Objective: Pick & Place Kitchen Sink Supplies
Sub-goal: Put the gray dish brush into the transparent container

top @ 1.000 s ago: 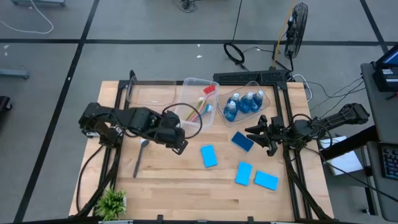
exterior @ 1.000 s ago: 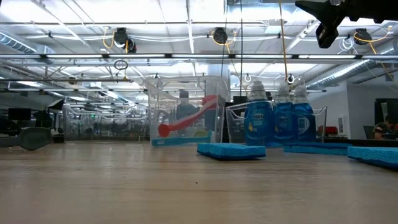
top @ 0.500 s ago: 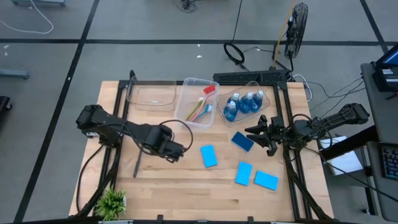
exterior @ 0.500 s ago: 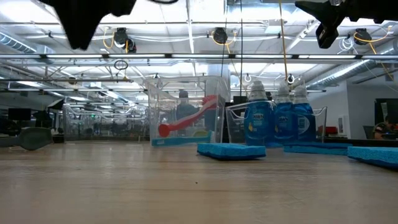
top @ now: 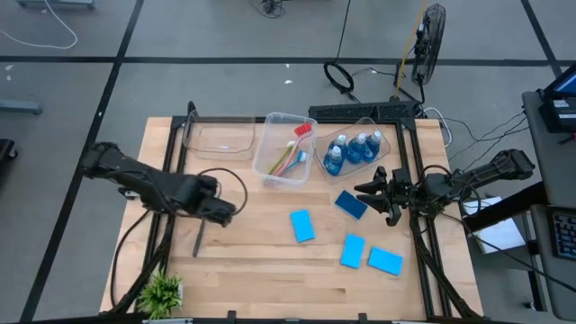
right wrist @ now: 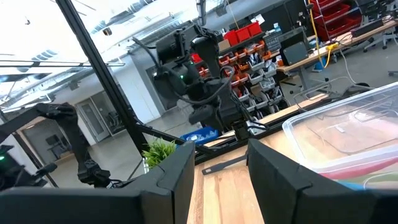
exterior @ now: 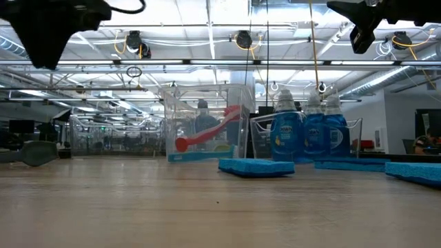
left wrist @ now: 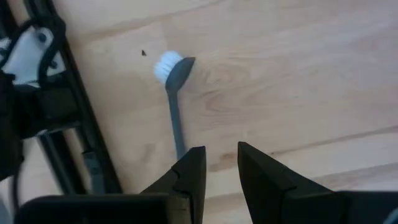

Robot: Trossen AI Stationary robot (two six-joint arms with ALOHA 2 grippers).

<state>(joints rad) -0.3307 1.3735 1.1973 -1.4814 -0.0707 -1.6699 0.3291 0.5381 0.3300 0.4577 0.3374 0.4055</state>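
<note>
- Only the left wrist view shows the grey brush (left wrist: 173, 102) plainly: it lies flat on the wooden table (left wrist: 298, 81), white bristle head away from the camera, handle running back under the left gripper (left wrist: 219, 168), whose two fingers stand a small gap apart with nothing between them.
- From above, the left gripper (top: 220, 210) hangs over that brush (top: 200, 238) on the table's left half, and only part of the handle shows below it.
- The low view gives the left arm as a dark shape at the upper corner; the brush's head shows at the left edge.
- The right gripper (top: 367, 191) waits at the table's right side, above the bare wood beside one blue sponge (top: 351, 204); its fingers are parted and hold nothing, as the right wrist view (right wrist: 217, 168) confirms.
- Three more sponges (top: 302, 226) (top: 353, 251) (top: 385, 261) lie loose on the near right of the table.
- Farther back, a clear bin (top: 290, 148) holds the red, yellow and blue brushes (top: 297, 144); the low view shows only the red one (exterior: 207, 134) clearly.
- The next bin (top: 358, 148) holds the bottles of blue liquid (top: 346, 151); four show from above, three at table height (exterior: 306, 131).
- A third clear bin (top: 219, 137) stands at the back left.
- The small green plant (top: 162, 292) sits at the near left corner, partly cut off.
</note>
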